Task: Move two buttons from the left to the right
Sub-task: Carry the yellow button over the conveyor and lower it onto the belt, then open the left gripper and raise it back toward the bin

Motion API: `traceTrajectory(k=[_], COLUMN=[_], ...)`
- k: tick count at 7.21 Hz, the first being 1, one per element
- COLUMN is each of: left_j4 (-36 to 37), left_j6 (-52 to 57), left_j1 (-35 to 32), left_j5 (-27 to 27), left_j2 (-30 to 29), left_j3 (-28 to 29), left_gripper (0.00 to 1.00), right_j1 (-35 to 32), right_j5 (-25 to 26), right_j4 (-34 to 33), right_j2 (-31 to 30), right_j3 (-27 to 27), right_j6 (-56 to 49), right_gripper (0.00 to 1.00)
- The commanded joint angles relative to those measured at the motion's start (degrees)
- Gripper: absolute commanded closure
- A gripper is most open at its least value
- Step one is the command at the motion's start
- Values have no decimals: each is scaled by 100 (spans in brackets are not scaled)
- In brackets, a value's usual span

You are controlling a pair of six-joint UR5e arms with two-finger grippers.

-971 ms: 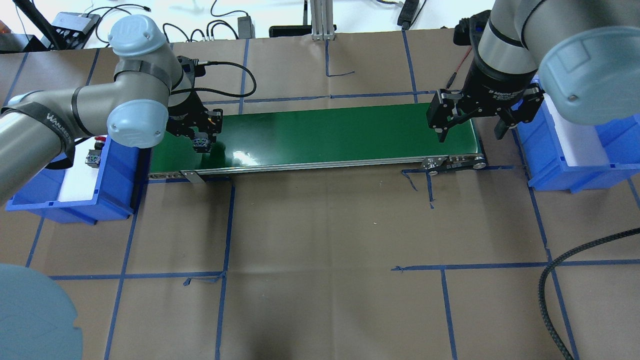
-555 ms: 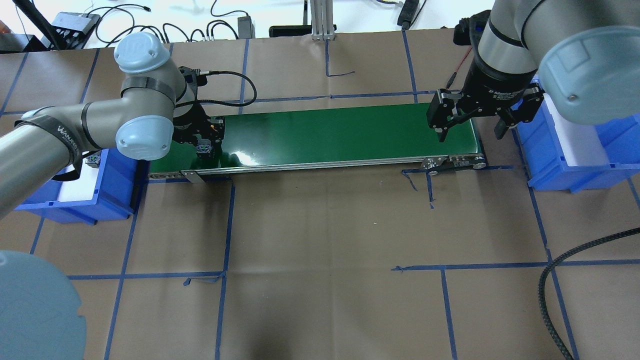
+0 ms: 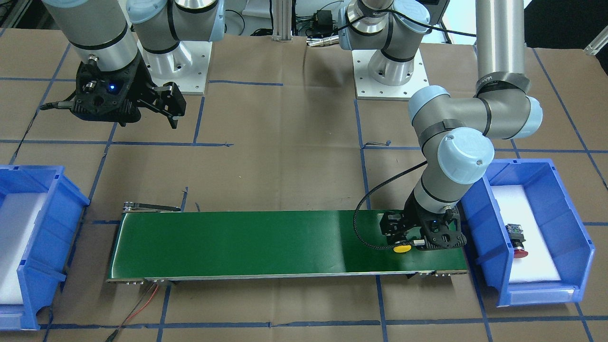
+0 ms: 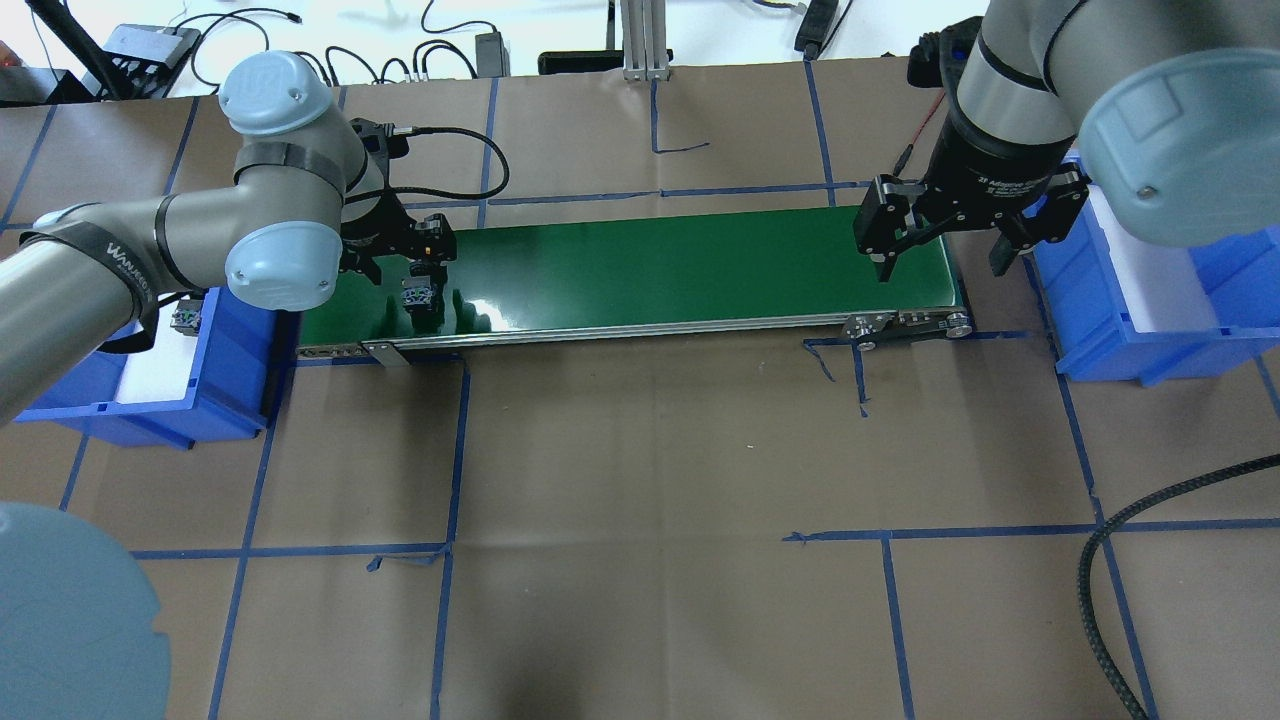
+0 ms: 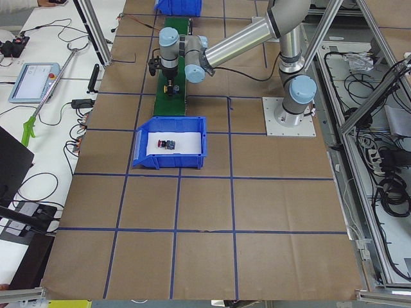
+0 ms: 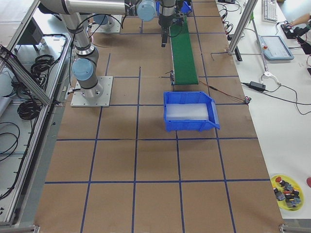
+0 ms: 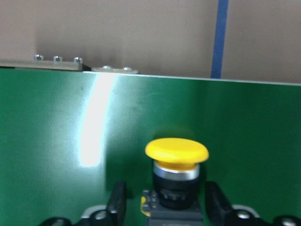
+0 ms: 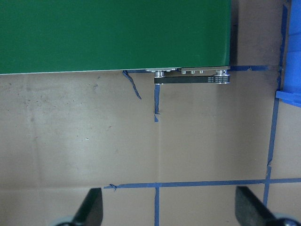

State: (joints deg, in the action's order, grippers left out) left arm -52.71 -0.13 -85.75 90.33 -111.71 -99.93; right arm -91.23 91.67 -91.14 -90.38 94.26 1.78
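The yellow button stands on the left end of the green conveyor belt, its cap facing the belt's back edge. My left gripper is opening around it. In the left wrist view the fingers flank the button with small gaps. The red button lies on white foam in the left blue bin. My right gripper is open and empty above the table in front of the belt's right end.
The right blue bin holds only white foam. A black braided cable curls at the front right. A yellow dish of spare parts sits on the side bench.
My left gripper came down with the yellow button, set it on the belt and is letting go. The right arm has not moved.
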Motion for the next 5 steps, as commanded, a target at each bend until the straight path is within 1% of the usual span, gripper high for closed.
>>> traceTrajectory(k=[1,3,4,5], left_j4=[-517,-1475,-1714,-1760], left_j6=[21,22,83,109], left_j1=[-12,-12,-4,14], left_j5=[11,20,20,37], left_j2=[219,562,606,607], left_j3=[463,982,1158,1247], left_gripper=[0,0,0,0], right_j1=[0,0,0,0], right_j5=[0,0,0,0], right_j4=[0,0,0,0], right_j2=[-6,-6,-6,-6], right_j3=[-4,-4,-13,-13], right_j6=[-2,-2,-2,7], right_gripper=[0,0,0,0])
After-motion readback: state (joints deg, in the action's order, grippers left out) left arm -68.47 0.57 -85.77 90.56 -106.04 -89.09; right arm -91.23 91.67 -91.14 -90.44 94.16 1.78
